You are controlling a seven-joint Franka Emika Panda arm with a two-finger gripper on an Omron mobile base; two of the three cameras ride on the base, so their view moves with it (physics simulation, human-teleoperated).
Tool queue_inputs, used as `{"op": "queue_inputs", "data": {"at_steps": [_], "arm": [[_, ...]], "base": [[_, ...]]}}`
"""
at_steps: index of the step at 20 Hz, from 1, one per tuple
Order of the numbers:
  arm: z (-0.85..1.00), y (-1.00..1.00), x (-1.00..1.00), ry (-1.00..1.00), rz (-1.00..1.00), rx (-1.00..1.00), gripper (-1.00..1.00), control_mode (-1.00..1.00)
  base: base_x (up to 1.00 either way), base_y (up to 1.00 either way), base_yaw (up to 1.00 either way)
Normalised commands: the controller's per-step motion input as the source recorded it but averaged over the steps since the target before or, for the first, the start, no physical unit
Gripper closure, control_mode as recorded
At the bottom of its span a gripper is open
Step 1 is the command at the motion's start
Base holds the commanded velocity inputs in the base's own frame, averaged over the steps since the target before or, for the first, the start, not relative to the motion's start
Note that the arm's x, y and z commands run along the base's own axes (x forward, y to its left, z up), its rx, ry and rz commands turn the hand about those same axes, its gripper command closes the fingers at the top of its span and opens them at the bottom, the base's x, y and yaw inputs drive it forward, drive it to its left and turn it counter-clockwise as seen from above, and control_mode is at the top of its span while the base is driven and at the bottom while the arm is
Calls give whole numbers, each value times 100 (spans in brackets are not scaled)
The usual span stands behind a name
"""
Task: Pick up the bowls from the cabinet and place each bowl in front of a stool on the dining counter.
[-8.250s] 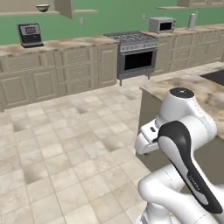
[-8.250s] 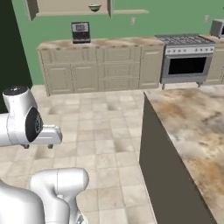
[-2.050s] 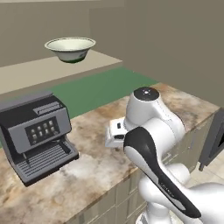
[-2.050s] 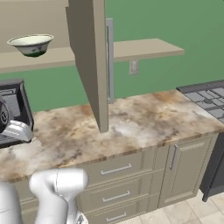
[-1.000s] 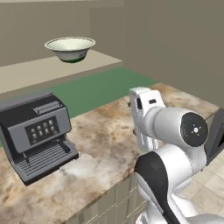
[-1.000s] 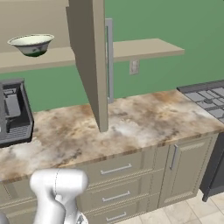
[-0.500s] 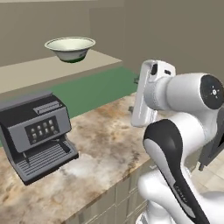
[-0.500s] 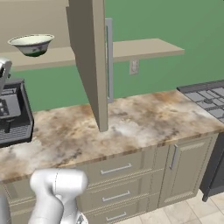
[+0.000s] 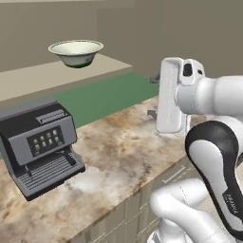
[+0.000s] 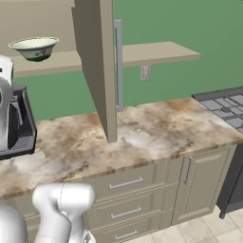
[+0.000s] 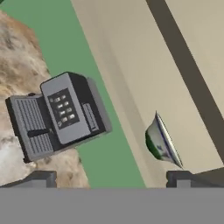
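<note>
While a bowl [image 9: 76, 52] sits on the cabinet [image 9: 57, 78] shelf above the coffee machine [image 9: 40, 144], the gripper [image 11: 111, 178] is held wide open, empty.

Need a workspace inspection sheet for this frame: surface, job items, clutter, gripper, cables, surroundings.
Surface: stone counter under the cabinet, bare apart from one appliance.
Job items: one bowl upright on the cabinet shelf, untouched; cabinet door open. Second bowl: nothing seen.
Clutter: coffee machine on the counter, below and left of the bowl.
Gripper: gripper open and empty, apart from the bowl, with bowl and coffee machine ahead in the hand view.
Cables: nothing seen.
Surroundings: green wall, wall outlet, drawers below the counter, stove at far right.
</note>
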Motion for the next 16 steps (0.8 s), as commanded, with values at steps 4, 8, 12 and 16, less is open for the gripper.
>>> {"op": "queue_inputs", "data": {"at_steps": [4,8,12,16], "arm": [[24,-5,11,0,30,-6,-100,-100],[38,8,4,-1,10,-14,-100,-100],[13,2,27,-3,0,-9,-100,-100],[-1,0,32,-4,-3,0,-100,-100]], "base": [[0,0,0],[0,0,0],[0,0,0],[0,0,0]]}}
